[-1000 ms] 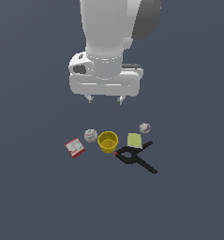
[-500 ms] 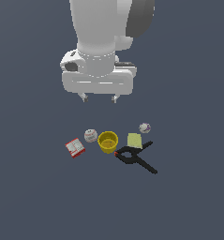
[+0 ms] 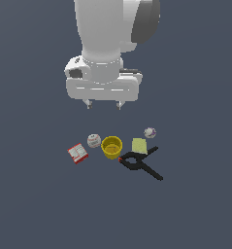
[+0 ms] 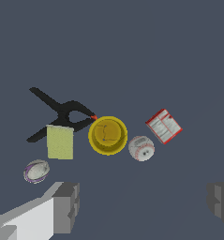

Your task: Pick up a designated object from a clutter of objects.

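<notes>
Hovering pincer [image 3: 104,104], fingers apart, empty; below: one green square [image 3: 139,145], one cup [image 3: 111,147], one clamp [image 3: 140,164], two balls.

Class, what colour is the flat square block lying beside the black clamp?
Pale yellow-green; the flat square block shows best in the wrist view.

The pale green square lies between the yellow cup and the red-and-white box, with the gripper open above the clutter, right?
Not quite. The exterior view shows the pale green square between the yellow cup and the small whitish ball, against the black clamp. The red-and-white box sits beyond the baseball. The gripper is open above.
</notes>
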Robot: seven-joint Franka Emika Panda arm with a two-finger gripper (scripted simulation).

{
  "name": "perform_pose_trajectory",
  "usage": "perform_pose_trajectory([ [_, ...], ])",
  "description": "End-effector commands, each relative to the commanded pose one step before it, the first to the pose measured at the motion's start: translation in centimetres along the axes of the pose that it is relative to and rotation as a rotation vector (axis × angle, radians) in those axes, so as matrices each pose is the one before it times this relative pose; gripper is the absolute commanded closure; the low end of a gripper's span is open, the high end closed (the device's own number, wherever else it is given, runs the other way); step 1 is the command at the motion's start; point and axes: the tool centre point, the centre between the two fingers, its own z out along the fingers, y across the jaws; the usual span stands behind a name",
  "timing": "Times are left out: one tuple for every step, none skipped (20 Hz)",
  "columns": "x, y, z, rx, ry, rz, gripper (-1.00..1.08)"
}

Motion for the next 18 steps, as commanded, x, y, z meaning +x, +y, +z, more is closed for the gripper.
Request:
perform_pose_trajectory([
  [0.244, -0.666, 1.008, -0.00104, -0.00065, 0.00282, -0.92],
  [0.124, -0.352, 0.510, -0.00041, 0.00015, 0.00163, -0.92],
  [0.127, -0.383, 0.563, -0.00043, 0.00018, 0.00190, -0.92],
  [0.127, -0.418, 0.618, -0.00041, 0.00021, 0.00213, -0.92],
  [0.124, -0.462, 0.673, -0.00034, 0.00023, 0.00225, -0.92],
  [0.117, -0.502, 0.728, -0.00026, 0.00026, 0.00246, -0.92],
  [0.106, -0.542, 0.784, -0.00015, 0.00028, 0.00266, -0.92],
  [0.090, -0.589, 0.840, -0.00001, 0.00029, 0.00275, -0.92],
  [0.070, -0.627, 0.895, 0.00015, 0.00030, 0.00299, -0.92],
  [0.045, -0.671, 0.951, 0.00035, 0.00030, 0.00313, -0.92],
  [0.015, -0.716, 1.006, 0.00057, 0.00028, 0.00325, -0.92],
  [-0.021, -0.751, 1.060, 0.00086, 0.00027, 0.00354, -0.92],
  [-0.061, -0.776, 1.089, 0.00113, 0.00022, 0.00360, -0.92],
  [-0.101, -0.776, 1.086, 0.00138, 0.00015, 0.00359, -0.92],
  [-0.141, -0.773, 1.083, 0.00163, 0.00008, 0.00362, -0.92],
  [-0.179, -0.762, 1.071, 0.00187, -0.00001, 0.00363, -0.92],
  [-0.207, -0.722, 1.017, 0.00201, -0.00009, 0.00349, -0.92],
  [-0.228, -0.676, 0.958, 0.00211, -0.00018, 0.00336, -0.92],
])
